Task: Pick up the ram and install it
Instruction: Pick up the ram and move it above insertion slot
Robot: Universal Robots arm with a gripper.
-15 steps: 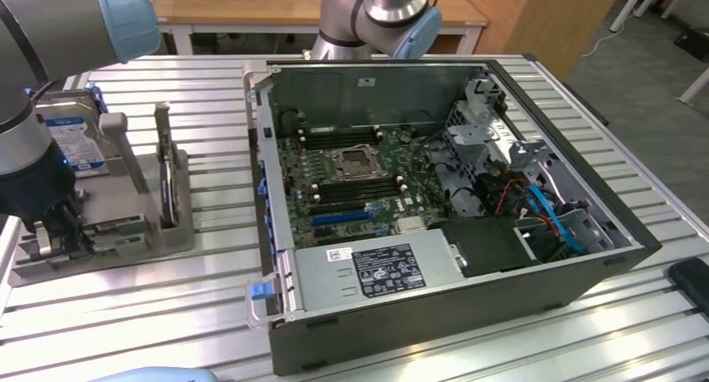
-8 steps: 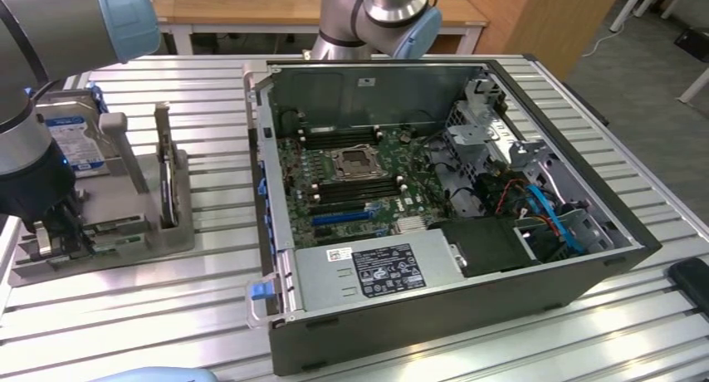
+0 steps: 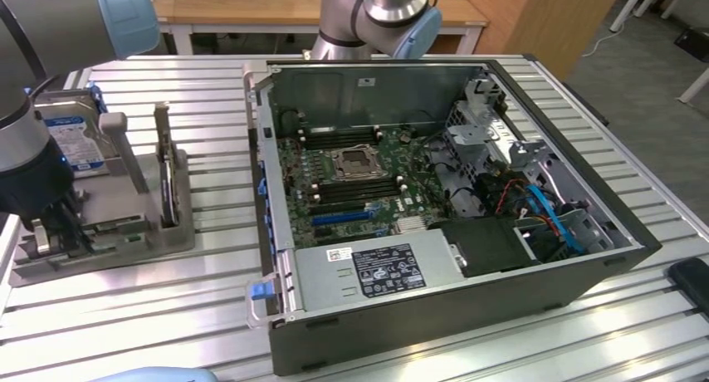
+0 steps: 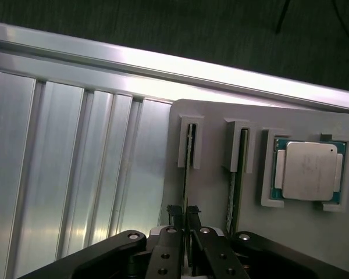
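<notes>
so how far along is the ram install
Only the grip is done: the ram stands in its holder slot, not lifted. In hand: the hand is right at that stick. Left: the lift and the install; the board slots in the case look empty.

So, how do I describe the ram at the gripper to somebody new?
Find the grey holder on the aluminium table; it carries a silver processor chip. The ram stands on edge in the slot farthest from that chip, at the gripper; the other stick sits nearer the chip.
</notes>
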